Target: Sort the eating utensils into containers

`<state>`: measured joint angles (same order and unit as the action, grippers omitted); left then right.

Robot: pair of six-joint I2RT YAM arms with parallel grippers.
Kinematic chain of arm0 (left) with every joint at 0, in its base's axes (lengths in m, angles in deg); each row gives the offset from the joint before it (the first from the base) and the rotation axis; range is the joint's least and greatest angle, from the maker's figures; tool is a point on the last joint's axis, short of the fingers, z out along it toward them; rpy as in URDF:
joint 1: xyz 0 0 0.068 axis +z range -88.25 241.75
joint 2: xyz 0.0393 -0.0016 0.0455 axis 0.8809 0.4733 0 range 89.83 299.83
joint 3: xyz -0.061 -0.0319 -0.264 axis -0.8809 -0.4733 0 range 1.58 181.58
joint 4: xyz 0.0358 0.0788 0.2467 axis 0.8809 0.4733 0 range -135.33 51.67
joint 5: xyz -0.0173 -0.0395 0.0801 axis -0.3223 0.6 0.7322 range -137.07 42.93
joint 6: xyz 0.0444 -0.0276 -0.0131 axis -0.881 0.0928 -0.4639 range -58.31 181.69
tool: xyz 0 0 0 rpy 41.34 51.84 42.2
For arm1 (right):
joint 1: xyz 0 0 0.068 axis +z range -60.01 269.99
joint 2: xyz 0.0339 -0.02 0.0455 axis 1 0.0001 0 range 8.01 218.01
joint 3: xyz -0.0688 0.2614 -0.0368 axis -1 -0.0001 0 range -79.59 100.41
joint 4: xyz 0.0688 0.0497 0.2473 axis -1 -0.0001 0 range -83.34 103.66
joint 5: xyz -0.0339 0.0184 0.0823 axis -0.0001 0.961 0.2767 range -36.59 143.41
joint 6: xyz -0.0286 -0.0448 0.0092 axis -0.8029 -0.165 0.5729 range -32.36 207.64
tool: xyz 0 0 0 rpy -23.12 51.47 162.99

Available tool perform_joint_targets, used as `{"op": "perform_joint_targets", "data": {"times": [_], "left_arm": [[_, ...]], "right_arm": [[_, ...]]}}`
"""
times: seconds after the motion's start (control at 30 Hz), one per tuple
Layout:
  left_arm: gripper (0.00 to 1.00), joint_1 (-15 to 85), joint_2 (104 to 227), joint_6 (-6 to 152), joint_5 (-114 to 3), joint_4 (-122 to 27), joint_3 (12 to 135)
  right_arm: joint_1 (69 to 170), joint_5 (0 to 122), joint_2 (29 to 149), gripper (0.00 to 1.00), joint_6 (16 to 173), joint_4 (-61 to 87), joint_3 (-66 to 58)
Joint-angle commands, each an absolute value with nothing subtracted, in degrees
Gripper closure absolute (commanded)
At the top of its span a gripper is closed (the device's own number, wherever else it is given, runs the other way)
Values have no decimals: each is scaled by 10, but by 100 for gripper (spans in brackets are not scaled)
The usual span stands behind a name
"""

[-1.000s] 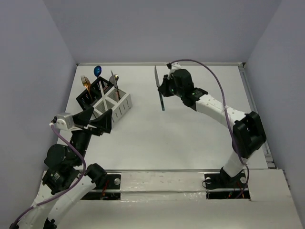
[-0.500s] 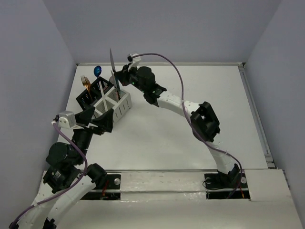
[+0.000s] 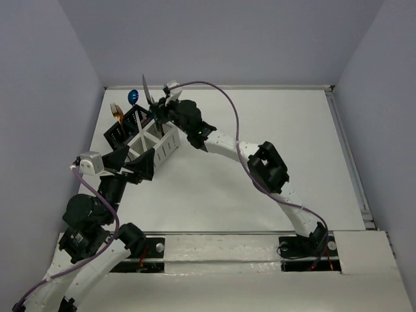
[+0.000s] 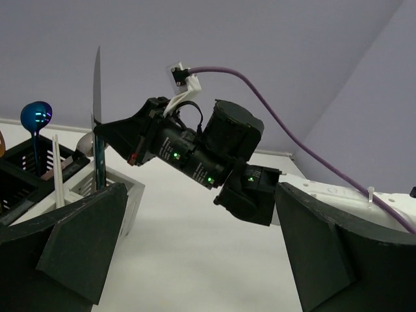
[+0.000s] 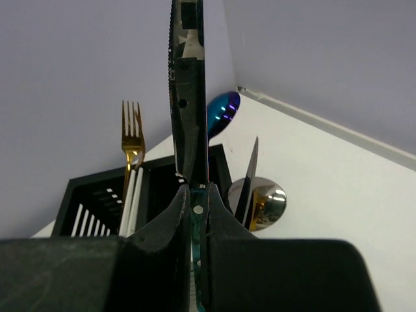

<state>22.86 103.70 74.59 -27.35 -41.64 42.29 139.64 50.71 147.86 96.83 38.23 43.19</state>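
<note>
No readable text, labels, brand marks, numbers or signs in any of the three views. Cutlery and caddies all show plain unmarked surfaces; the right arm has small white markings, too small to read.
</note>
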Motion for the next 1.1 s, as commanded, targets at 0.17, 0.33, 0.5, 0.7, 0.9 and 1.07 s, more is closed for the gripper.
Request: {"op": "perform_joint_targets", "data": {"times": [0.17, 0.33, 0.5, 0.7, 0.9, 1.07], "left_arm": [[1, 226, 1044, 741, -272, -442, 418], [1, 226, 1039, 743, -260, -441, 419], [1, 226, 1037, 743, -252, -439, 419], [1, 232, 1038, 743, -248, -441, 418], [1, 232, 1047, 744, -245, -440, 418], [1, 237, 1058, 743, -243, -444, 417]], "right_arm": [[1403, 500, 1433, 63, 943, 438, 381], [1408, 512, 1391, 16, 947, 445, 349], [1408, 507, 1327, 12, 953, 437, 317], [1408, 459, 1220, 1, 950, 478, 154], [1408, 350, 1048, 0, 928, 446, -75], [1408, 241, 867, 0, 951, 360, -241]]}}
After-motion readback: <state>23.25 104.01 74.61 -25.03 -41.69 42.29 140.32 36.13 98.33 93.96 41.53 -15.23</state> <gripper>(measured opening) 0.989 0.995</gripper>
